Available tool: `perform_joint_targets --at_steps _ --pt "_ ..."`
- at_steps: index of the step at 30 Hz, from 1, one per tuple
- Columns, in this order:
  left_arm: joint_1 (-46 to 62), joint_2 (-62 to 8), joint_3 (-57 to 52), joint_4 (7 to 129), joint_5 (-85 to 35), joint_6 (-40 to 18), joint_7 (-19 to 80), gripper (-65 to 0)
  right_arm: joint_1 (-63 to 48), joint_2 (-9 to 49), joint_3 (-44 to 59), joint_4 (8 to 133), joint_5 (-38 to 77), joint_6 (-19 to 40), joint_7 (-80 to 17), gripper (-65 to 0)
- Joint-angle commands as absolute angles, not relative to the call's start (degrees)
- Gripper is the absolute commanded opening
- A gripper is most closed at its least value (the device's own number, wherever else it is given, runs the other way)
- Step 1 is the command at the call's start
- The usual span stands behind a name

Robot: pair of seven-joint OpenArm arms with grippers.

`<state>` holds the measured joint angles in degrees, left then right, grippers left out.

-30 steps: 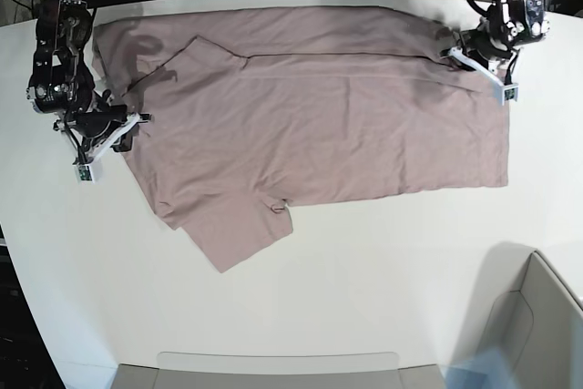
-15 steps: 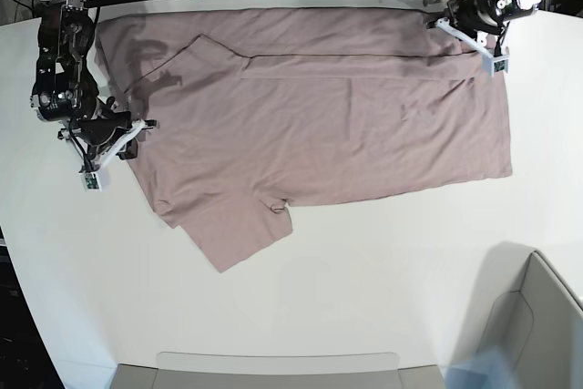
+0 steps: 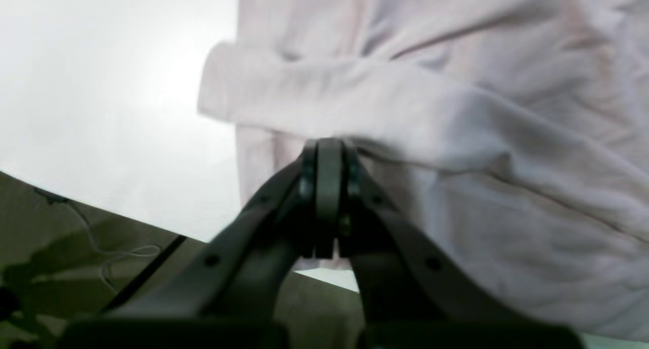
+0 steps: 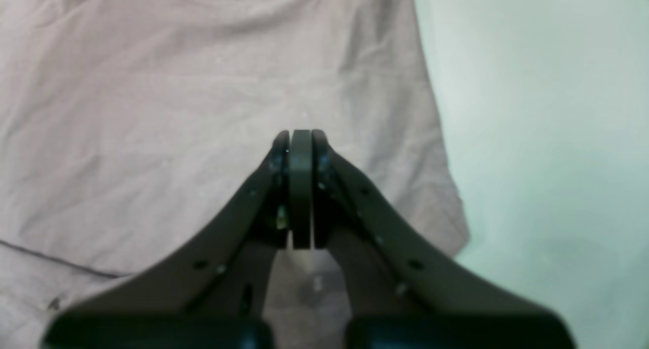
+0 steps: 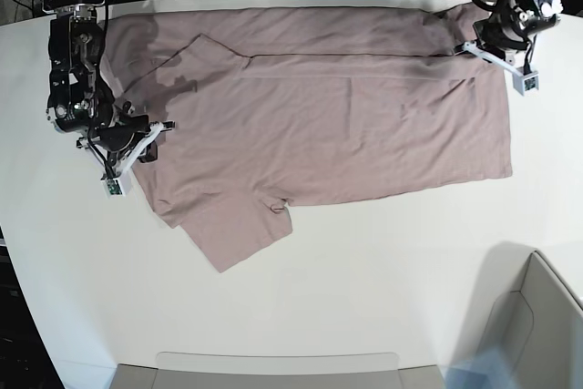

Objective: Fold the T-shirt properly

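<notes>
Base view: T-shirt (image 5: 319,116) lies spread on white table (image 5: 364,298), folded lengthwise along far edge, one sleeve sticking out toward near-left, hem end to the right. L gripper (image 5: 499,54) at shirt's far-right corner; R gripper (image 5: 123,154) at shirt's left edge nr shoulder.

L wrist view adds: L gripper (image 3: 328,151) fingers pressed together, tips against a raised roll of cloth; can't tell if fabric is pinched between them. Table edge + cables below visible here too.

R wrist view adds: R gripper (image 4: 300,141) fingers shut flat together over the cloth, nothing seen between them; shirt edge runs just right of tips, bare table beyond.

Grey bin (image 5: 537,316) at near-right corner, well apart from shirt; contents not visible. Nothing lies on the shirt besides the grippers.
</notes>
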<state>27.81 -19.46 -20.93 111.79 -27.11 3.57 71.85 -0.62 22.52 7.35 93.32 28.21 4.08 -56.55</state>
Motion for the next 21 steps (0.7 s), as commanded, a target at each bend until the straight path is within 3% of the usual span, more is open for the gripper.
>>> perform_joint_targets --at_steps 1,9,21 --pt "28.4 -20.0 -21.4 112.4 -27.3 3.5 71.9 -65.0 0.4 23.4 7.7 94.2 28.3 4.1 -55.5 -65.0" --pt "28.4 -19.6 -21.1 110.7 -27.5 3.4 71.9 -65.0 0.3 23.4 7.9 94.1 28.3 4.1 -55.5 -65.0" --pt "27.7 -22.5 -19.4 94.9 -27.2 3.6 67.2 -65.0 0.1 23.4 8.1 94.1 28.3 4.1 -55.5 -65.0"
